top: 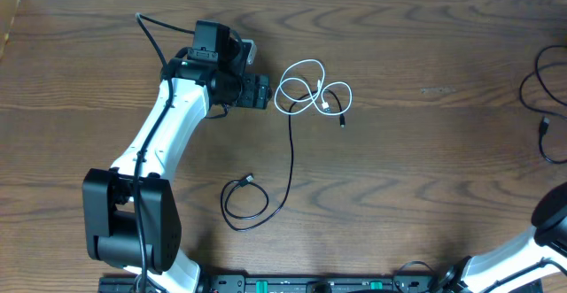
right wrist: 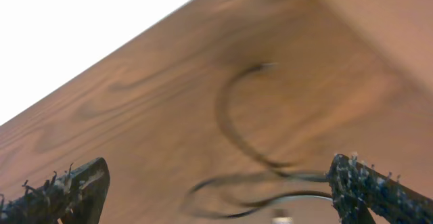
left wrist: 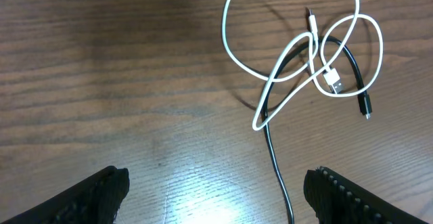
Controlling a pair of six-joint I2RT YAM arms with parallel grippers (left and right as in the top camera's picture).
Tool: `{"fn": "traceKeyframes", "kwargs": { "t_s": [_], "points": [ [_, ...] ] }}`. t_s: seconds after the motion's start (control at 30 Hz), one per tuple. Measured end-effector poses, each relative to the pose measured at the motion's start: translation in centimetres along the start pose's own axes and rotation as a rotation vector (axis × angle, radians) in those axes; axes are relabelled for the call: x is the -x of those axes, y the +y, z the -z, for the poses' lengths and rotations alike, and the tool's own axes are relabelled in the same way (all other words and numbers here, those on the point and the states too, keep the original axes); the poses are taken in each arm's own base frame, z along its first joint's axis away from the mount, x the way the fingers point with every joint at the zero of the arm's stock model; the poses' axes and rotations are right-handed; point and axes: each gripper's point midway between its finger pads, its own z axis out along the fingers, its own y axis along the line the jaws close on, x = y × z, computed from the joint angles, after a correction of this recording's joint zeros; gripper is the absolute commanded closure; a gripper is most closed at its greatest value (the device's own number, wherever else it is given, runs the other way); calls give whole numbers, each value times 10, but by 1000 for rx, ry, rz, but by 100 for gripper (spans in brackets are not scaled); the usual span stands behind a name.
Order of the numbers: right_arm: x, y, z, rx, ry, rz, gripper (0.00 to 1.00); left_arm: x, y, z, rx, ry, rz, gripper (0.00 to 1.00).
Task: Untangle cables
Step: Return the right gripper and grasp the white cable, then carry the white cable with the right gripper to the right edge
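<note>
A thin white cable (top: pixel 310 88) lies in loose loops on the wooden table, crossed with a thin black cable (top: pixel 291 156) that runs down to a small loop (top: pixel 244 206). My left gripper (top: pixel 268 92) is open and empty just left of the white loops. In the left wrist view the white cable (left wrist: pixel 298 41) and black cable (left wrist: pixel 276 163) lie ahead of the open fingers (left wrist: pixel 216 197). A second black cable (top: pixel 542 89) lies at the right edge. The right wrist view shows it blurred (right wrist: pixel 233 126) in front of my open, empty right gripper (right wrist: pixel 216 197).
The wooden table (top: pixel 425 169) has its far edge along the top of the overhead view. My right arm (top: pixel 554 227) shows at the bottom right corner. A thicker black wire (top: pixel 151 29) runs from the left arm at the upper left.
</note>
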Motion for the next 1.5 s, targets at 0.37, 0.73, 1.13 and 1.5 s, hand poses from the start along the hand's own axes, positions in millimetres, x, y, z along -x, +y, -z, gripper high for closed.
{"fn": "traceKeyframes", "kwargs": {
  "t_s": [0.37,0.73,1.13,1.5],
  "points": [
    [-100,247,22,496,179,423,4,15,26,52,40,-115,56,12],
    [-243,386,49,747,351,723,18,10,41,80,67,-143,104,12],
    [-410,410,-5,775,626,925,37,6,49,82,76,-131,134,12],
    [-415,416,-6,796,606,951,99,6,49,82,76,-131,138,12]
  ]
}}
